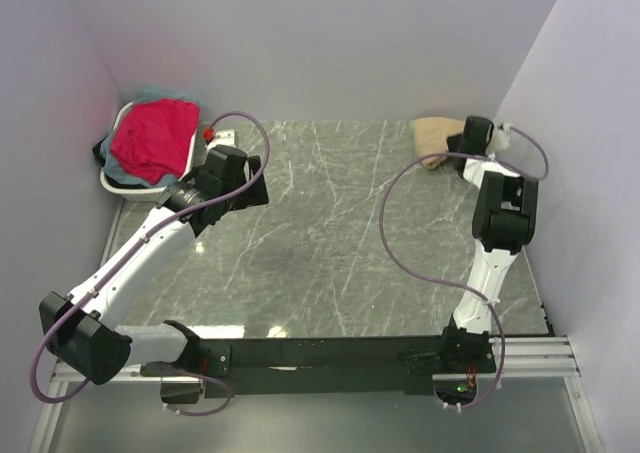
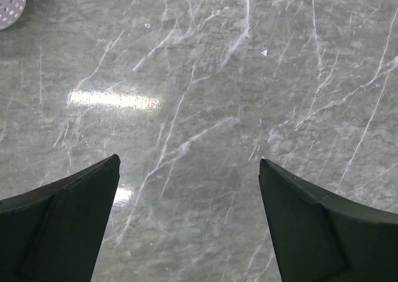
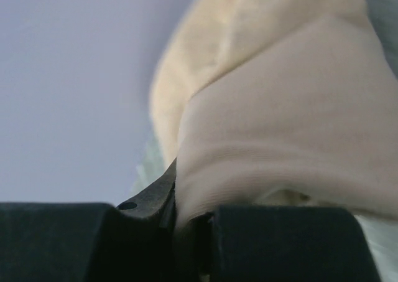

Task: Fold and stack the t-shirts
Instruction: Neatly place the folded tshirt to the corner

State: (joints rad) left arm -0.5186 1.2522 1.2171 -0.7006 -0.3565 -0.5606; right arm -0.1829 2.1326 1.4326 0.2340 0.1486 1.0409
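Note:
A tan t-shirt [image 1: 435, 138] lies bunched at the table's far right corner, against the back wall. My right gripper [image 1: 462, 145] is at its right side and is shut on a fold of it; the right wrist view shows the tan cloth [image 3: 280, 126] pinched between the jaws. A bright red-pink t-shirt [image 1: 153, 139] lies on top of pale blue-grey and dark ones in the white basket [image 1: 122, 187] at the far left. My left gripper [image 1: 250, 181] is open and empty, high over bare marble just right of the basket; its fingers [image 2: 68, 226] frame only tabletop.
The grey marble tabletop [image 1: 320, 233] stretches between the arms. Walls close in the back, left and right. A corner of the white basket [image 2: 11, 5] shows at the top left of the left wrist view. Purple cables loop off both arms.

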